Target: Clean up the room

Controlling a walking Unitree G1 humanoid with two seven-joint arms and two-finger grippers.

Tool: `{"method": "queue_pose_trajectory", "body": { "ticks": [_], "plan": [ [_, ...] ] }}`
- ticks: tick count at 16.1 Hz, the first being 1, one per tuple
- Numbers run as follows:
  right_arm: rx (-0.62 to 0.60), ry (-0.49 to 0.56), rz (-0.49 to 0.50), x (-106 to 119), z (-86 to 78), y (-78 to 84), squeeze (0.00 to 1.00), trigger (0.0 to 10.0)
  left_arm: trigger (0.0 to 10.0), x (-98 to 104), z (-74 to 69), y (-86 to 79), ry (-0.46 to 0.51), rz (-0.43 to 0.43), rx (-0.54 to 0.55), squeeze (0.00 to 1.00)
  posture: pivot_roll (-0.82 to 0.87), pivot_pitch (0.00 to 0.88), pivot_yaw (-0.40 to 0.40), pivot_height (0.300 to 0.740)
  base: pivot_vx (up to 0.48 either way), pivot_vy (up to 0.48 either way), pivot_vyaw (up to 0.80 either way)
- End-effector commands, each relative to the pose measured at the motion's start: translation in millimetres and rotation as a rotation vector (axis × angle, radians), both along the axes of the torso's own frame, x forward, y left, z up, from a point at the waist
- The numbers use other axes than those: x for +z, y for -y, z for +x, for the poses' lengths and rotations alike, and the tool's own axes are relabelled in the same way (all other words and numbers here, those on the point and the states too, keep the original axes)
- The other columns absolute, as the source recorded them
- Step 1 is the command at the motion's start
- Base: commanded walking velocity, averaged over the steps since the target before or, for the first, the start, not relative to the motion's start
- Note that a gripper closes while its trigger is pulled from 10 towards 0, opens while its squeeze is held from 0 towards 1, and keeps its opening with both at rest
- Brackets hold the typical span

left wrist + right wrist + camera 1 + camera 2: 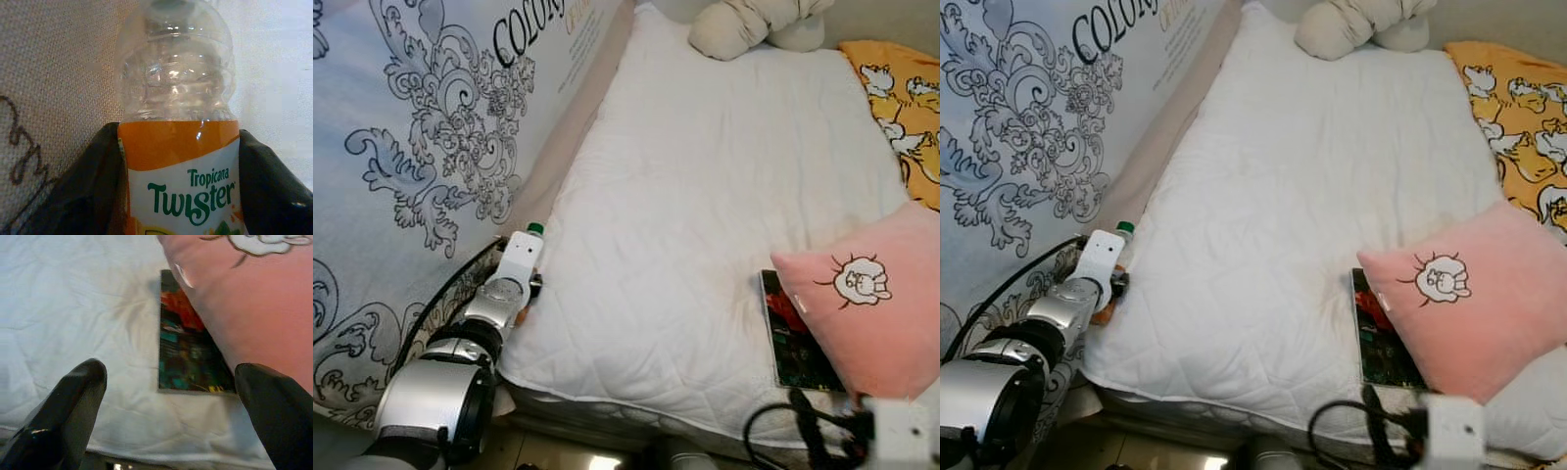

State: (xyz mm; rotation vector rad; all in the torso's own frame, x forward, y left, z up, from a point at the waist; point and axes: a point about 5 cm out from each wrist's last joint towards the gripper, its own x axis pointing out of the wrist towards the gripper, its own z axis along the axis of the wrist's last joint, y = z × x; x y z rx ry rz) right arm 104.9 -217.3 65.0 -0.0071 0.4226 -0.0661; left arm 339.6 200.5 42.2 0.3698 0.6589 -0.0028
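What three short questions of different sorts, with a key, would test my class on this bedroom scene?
1. True or false: the left tool is shut on the bottle.
2. What lies partly under the pink pillow? A) a book B) a shoe C) a plate
3. Fill in: the right tool hangs with its fingers ____ above the edge of the white quilt.

Key
1. True; its fingers press both sides of the label.
2. A, the book.
3. Open.
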Motion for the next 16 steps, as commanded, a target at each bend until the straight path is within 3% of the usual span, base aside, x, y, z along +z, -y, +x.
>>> {"method": "queue_pose_trajectory", "body": {
  "ticks": [1, 4, 7, 8, 11, 12, 13, 14, 16],
  "plan": [
    [-0.005, -0.035, -0.014, -4.7, -2.1, 4.1, 0.0, 10.0, 0.0, -8.3, -6.3, 0.5, -0.033, -0.021, -0.006, 0.0, -0.22, 0.044, -0.087, 0.74, 0.0, 0.0, 0.0],
    [0.008, 0.027, 0.002, -10.1, 24.9, -0.9, 0.0, 10.0, 0.0, 7.7, 6.5, 9.4, 0.076, -0.126, -0.039, 0.0, -0.17, 0.0, -0.053, 0.74, 0.0, 0.0, 0.0],
    [0.001, 0.149, 0.028, -11.6, 66.1, -9.4, 0.0, 10.0, 0.0, 21.2, 14.1, 37.4, 0.219, -0.38, -0.143, 0.0, -0.08, 0.0, -0.024, 0.74, 0.0, 0.0, 0.0],
    [-0.002, 0.209, 0.029, -6.1, 82.5, -11.5, 0.0, 10.0, 0.0, 22.9, 10.8, 49.3, 0.279, -0.472, -0.195, 0.0, -0.03, 0.0, -0.019, 0.74, 0.0, 0.0, 0.0],
    [-0.019, 0.267, 0.036, -0.5, 104.5, -12.0, 0.0, 10.0, 0.0, 24.6, -5.3, 59.3, 0.377, -0.538, -0.237, 0.0, 0.06, 0.0, -0.043, 0.74, 0.0, 0.0, 0.0],
    [-0.039, 0.294, 0.025, 1.3, 113.9, -10.5, 0.0, 10.0, 10.0, 30.0, -24.8, 60.3, 0.461, -0.546, -0.254, 0.0, 0.11, 0.0, -0.068, 0.74, 0.0, 0.0, 0.0],
    [-0.041, 0.313, 0.01, 0.9, 121.5, -12.1, 0.0, 10.0, 10.0, 36.6, -40.2, 55.9, 0.547, -0.582, -0.262, 0.0, 0.13, 0.0, -0.085, 0.74, 0.0, 0.0, 0.0],
    [-0.014, 0.325, 0.0, 0.2, 131.1, -17.8, 0.0, 10.0, 10.0, 39.5, -46.0, 48.3, 0.598, -0.619, -0.246, 0.0, 0.15, 0.0, -0.096, 0.74, 0.0, 0.0, 0.0],
    [0.024, 0.334, 0.004, 0.5, 145.5, -27.6, 0.0, 10.0, 10.0, 41.5, -43.8, 42.3, 0.623, -0.68, -0.213, 0.0, 0.17, 0.0, -0.109, 0.74, 0.0, -0.48, -0.77]
  ]
}}
